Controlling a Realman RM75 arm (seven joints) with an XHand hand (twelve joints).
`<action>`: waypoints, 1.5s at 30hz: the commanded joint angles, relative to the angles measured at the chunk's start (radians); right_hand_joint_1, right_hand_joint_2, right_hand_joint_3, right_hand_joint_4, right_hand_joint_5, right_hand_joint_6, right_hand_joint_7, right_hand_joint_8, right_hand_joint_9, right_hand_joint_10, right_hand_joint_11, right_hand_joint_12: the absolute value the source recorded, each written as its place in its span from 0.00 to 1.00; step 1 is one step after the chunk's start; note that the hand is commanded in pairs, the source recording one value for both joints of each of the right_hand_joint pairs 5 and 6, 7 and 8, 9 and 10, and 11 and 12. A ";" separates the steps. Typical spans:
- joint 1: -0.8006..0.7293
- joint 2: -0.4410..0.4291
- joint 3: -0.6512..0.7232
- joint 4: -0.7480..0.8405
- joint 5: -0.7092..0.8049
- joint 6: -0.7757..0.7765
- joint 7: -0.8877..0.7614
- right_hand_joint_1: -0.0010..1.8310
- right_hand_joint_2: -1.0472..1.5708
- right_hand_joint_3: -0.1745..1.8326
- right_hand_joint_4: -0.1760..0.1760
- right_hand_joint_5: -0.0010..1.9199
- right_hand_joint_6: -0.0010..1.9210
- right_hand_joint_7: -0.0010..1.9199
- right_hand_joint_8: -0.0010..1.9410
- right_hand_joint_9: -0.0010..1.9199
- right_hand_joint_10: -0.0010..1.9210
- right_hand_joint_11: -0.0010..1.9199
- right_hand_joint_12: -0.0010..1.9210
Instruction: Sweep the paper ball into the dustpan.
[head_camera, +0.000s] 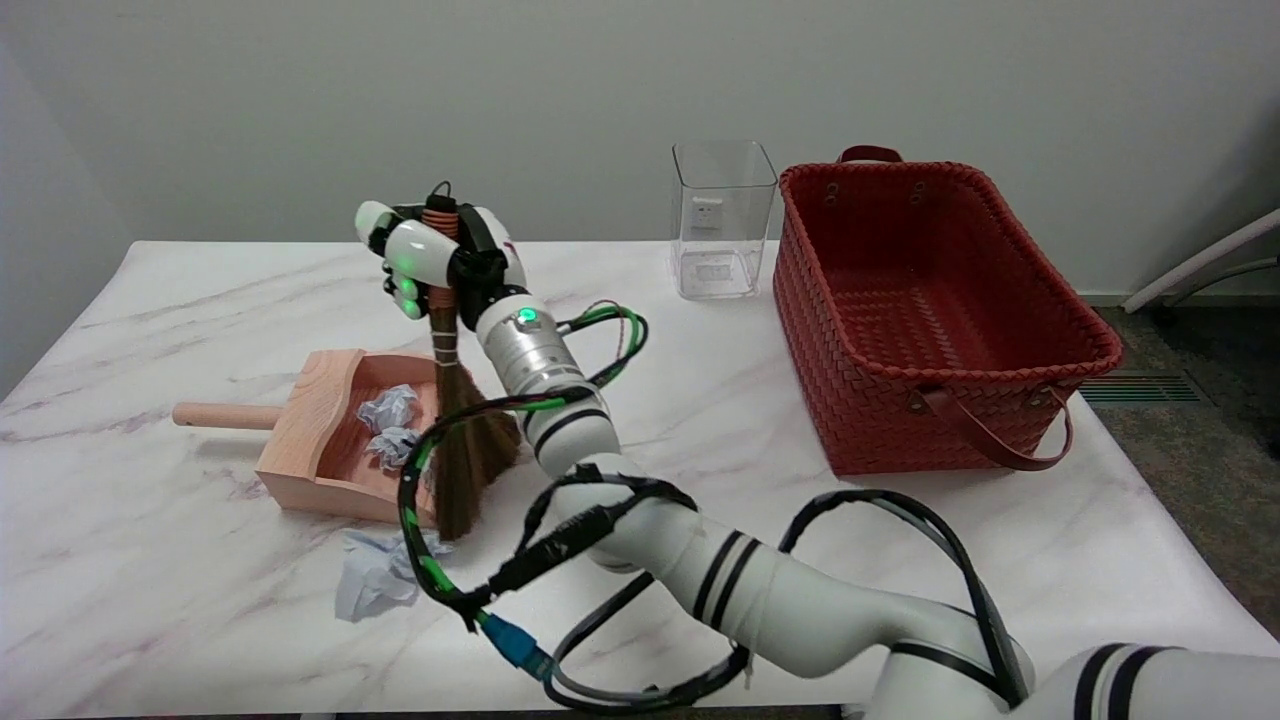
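My right hand (432, 258) grips the wrapped handle of a small brown broom (462, 440), held upright with its bristles down at the open mouth of the wooden dustpan (318, 455). Two crumpled paper balls lie inside the pan, one (389, 407) above the other (393, 446), just left of the bristles. A larger crumpled paper (370, 583) lies on the marble table (150, 560) in front of the pan's near edge, below the bristle tips. The pan's round handle (222, 416) points left.
A red woven basket (1070, 340) with strap handles stands at the right. A clear plastic container (722, 222) sits to the left of it at the table's back edge. My forearm and its looped cables (600, 560) cross the table's near middle.
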 joint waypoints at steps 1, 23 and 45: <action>0.274 -0.136 0.009 -0.376 0.001 -0.196 0.389 0.51 0.77 0.71 0.50 1.00 1.00 1.00 0.99 1.00 1.00 0.97 0.97; 0.248 0.001 0.012 -0.178 -0.100 -0.204 0.326 0.51 0.80 0.62 0.50 1.00 1.00 1.00 0.99 1.00 1.00 0.98 0.98; 0.084 0.126 0.034 0.214 -0.100 -0.108 0.267 0.50 0.91 0.69 0.50 1.00 1.00 1.00 0.99 1.00 1.00 0.97 0.96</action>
